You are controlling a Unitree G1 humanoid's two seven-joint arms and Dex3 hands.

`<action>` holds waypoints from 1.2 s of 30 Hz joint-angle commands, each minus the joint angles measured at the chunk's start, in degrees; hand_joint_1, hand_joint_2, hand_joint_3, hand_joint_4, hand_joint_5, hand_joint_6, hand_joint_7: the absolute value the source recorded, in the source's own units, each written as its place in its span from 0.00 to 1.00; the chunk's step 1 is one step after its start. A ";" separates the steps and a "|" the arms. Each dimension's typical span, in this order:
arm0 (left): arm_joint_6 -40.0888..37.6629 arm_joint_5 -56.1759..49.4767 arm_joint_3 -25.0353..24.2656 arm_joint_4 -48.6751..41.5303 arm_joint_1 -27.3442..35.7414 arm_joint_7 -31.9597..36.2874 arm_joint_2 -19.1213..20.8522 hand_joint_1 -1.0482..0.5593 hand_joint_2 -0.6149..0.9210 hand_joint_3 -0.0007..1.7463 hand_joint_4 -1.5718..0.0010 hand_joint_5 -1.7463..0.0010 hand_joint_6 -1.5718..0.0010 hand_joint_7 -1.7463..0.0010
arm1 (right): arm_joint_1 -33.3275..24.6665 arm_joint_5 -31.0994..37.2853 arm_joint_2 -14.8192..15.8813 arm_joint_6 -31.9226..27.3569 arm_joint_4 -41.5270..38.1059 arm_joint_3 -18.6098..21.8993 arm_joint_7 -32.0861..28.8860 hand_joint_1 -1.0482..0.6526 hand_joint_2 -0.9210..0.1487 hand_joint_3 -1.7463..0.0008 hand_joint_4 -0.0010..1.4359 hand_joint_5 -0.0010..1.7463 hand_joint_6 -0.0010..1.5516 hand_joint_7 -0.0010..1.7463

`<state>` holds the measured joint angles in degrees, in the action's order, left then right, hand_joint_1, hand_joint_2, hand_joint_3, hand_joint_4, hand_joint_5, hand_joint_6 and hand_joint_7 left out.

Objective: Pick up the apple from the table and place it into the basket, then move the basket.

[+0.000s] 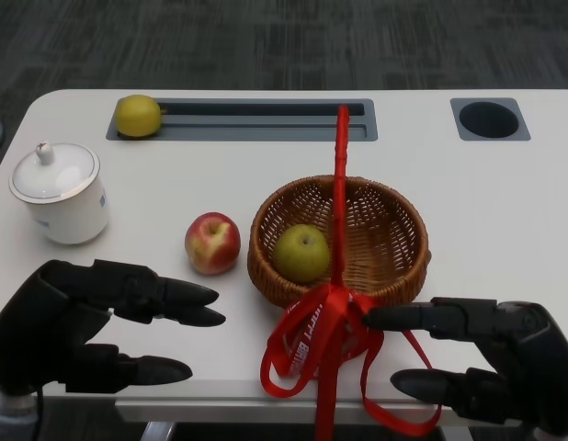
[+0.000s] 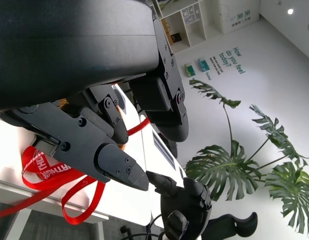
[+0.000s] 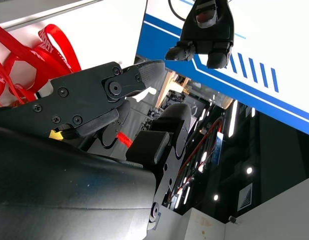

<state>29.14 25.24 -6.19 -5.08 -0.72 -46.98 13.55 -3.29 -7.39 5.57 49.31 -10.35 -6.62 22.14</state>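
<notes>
White desk [image 1: 505, 211]: apple [image 1: 211, 243] lay beside basket [image 1: 394, 241], toward the near edge; left hand [image 1: 91, 322] and right hand [image 1: 477, 354] flanked them, fingers apart, empty, seemingly readying a grasp.

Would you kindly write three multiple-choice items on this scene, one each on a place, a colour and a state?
1. Where is the red apple?
A. In the basket
B. On the table, left of the basket
C. In the recessed tray

2. What colour is the ribbon on the basket?
A. Blue
B. Red
C. White

3. What is the left hand holding?
A. Nothing
B. The apple
C. The lidded cup

Answers: 1 B, it rests on the table beside the wicker; 2 B, plainly red; 3 A, its fingers are apart and empty.
</notes>
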 commanded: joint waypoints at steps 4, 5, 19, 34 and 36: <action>1.66 1.04 -0.08 -0.81 -0.60 -1.98 0.42 0.51 0.85 0.00 0.35 1.00 0.37 0.99 | 0.48 0.24 0.71 0.26 0.30 0.87 -0.42 0.40 0.07 1.00 0.66 0.00 0.57 0.00; 1.72 0.83 -0.12 -0.91 -0.62 -1.95 0.49 0.51 0.85 0.00 0.35 1.00 0.37 0.98 | 0.51 0.21 0.68 0.31 0.23 0.87 -0.38 0.40 0.07 1.00 0.66 0.00 0.57 0.00; 0.78 -0.17 -0.20 -0.98 -0.60 -1.52 1.57 0.49 0.87 0.00 0.36 1.00 0.26 0.96 | 0.84 -0.02 0.64 0.17 0.07 0.86 -0.24 0.39 0.07 1.00 0.67 0.00 0.57 0.00; -2.76 1.53 -0.34 0.40 -0.38 -1.57 1.66 0.49 0.85 0.00 0.38 1.00 0.41 1.00 | 1.26 -0.47 2.24 -0.79 0.43 0.48 1.33 0.36 0.07 1.00 0.63 0.00 0.53 0.00; -3.17 1.39 -0.46 0.74 -0.25 -1.39 1.69 0.48 0.84 0.00 0.40 1.00 0.45 1.00 | 0.82 1.26 3.34 -0.70 1.40 0.83 1.33 0.34 0.07 1.00 0.58 0.00 0.50 0.00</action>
<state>26.47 26.25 -6.29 -5.09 -1.18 -48.54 14.32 -2.53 -6.49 7.48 48.72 -10.19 -6.39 23.43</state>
